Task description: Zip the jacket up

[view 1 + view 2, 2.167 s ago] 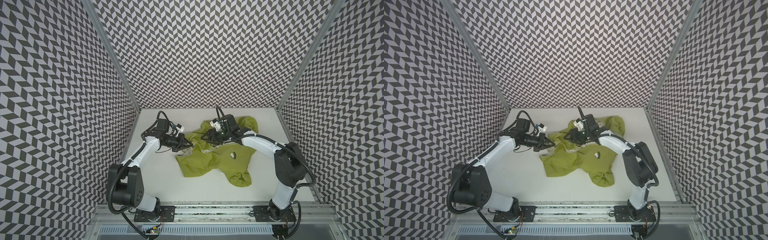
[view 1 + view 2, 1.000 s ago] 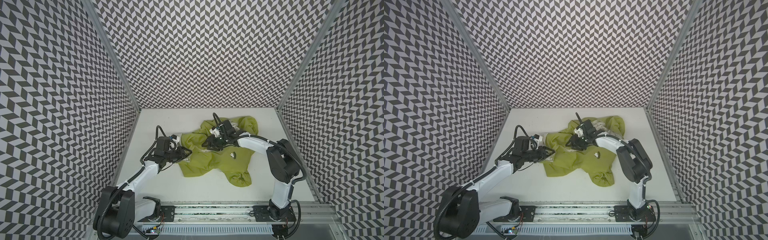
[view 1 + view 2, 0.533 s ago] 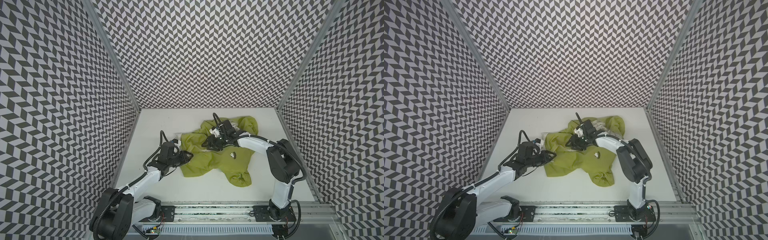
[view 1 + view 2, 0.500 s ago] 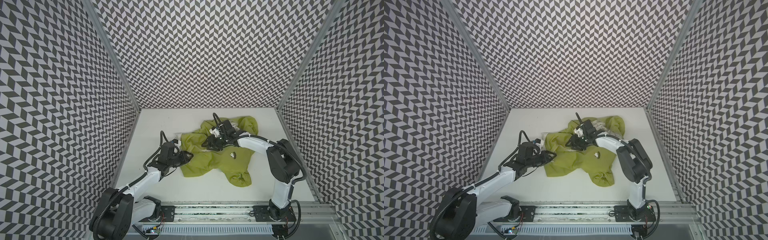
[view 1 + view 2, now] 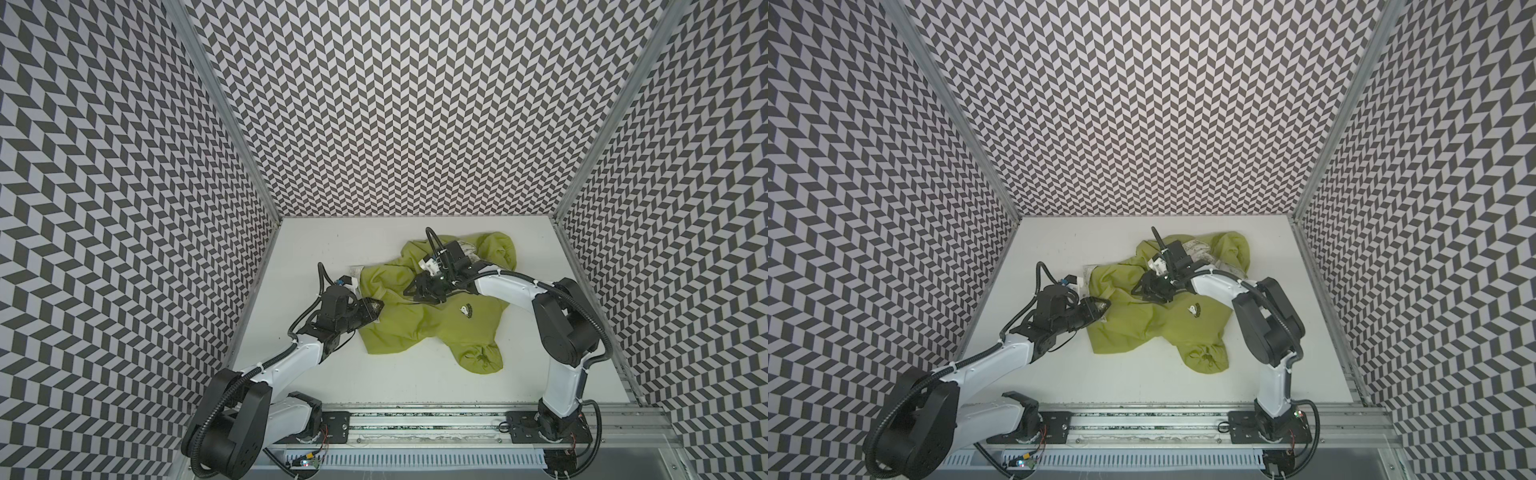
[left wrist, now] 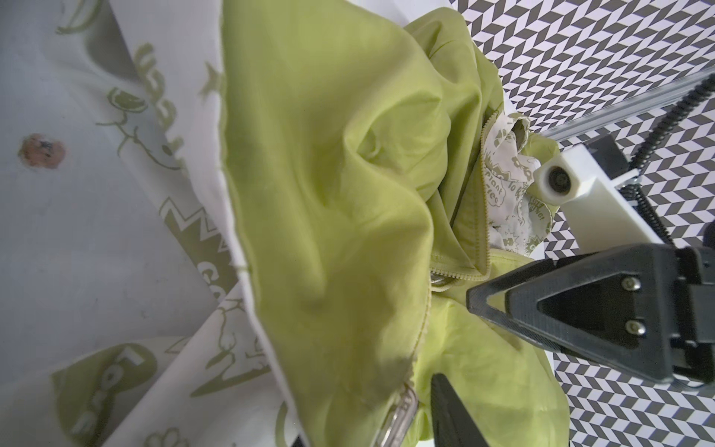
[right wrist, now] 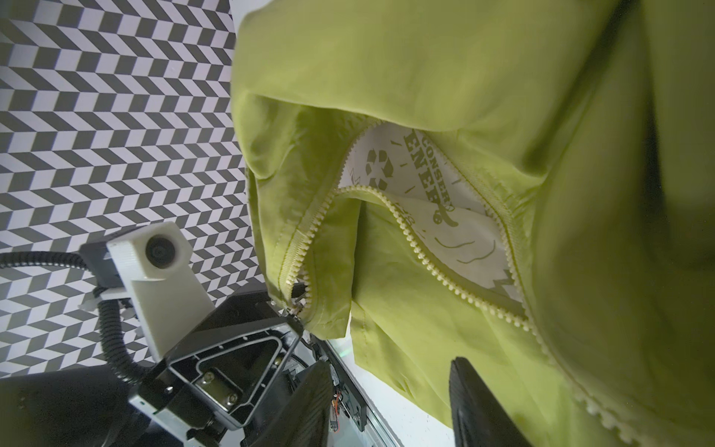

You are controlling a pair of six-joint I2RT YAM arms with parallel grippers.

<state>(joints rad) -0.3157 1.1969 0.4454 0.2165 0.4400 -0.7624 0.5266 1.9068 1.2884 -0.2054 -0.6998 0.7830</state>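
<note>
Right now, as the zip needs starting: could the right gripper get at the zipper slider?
Probably not as it stands. The right gripper is part open over a fold of the jacket, and the zipper slider sits against the tip of the left gripper, which crowds it.

The white tabletop (image 5: pixel 374 374) is closed in by chevron walls (image 5: pixel 415 124) at 9, 12 and 3 o'clock, and a metal rail (image 5: pixel 415 419) runs along its 6 o'clock edge. A jacket (image 5: pixel 415 328) lies crumpled about its middle, green side up, with its logo (image 5: pixel 467 309) showing. One bunched end reaches toward 1 o'clock and a gathered end toward 5 o'clock. A flatter corner lies toward 7 o'clock. Cream printed lining (image 5: pixel 355 284) shows at the jacket's 10 o'clock edge.
</note>
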